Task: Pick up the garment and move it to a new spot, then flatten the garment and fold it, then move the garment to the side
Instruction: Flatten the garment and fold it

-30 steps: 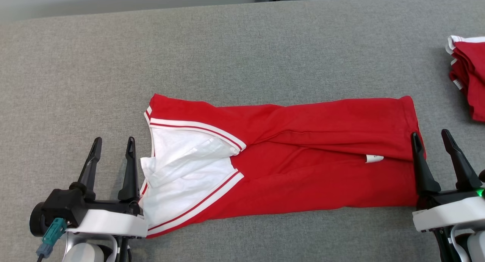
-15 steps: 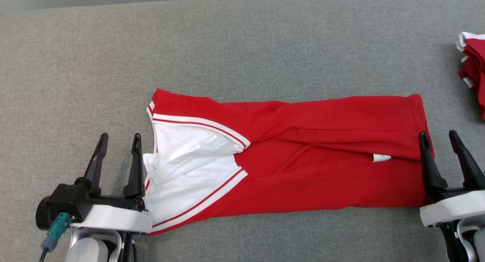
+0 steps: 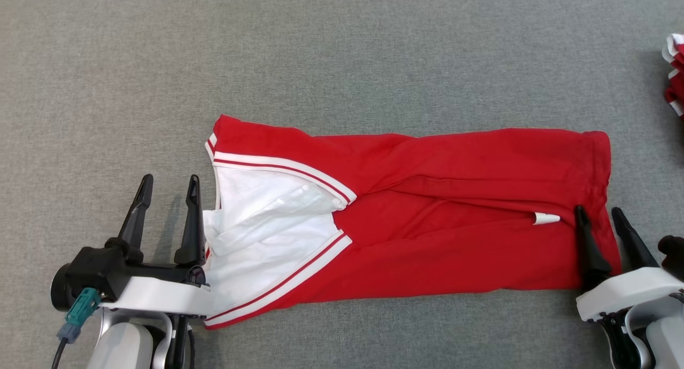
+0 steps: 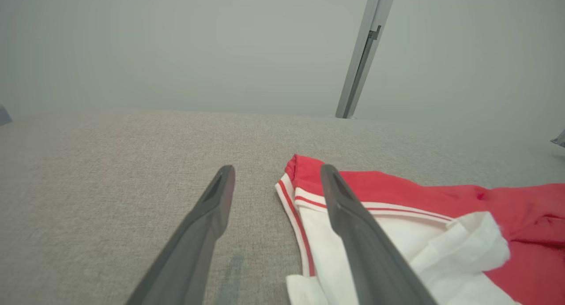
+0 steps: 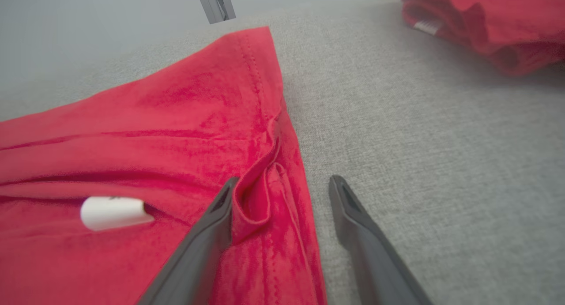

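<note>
Shows the red garment (image 3: 427,219) lying as a long folded band across the middle of the grey worktop (image 3: 342,54), white collar end to the left. Shows the left claw (image 3: 170,179) spread open and empty at that collar edge — the right claw (image 3: 597,210) likewise open, gripping nothing, straddling the opposite hem.

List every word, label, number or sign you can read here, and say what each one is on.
No text is readable.
Small white tag on the red garment: faint dark marks, too blurred to read.
Pale label on the red pile at the table's right end: too blurred to read.
</note>
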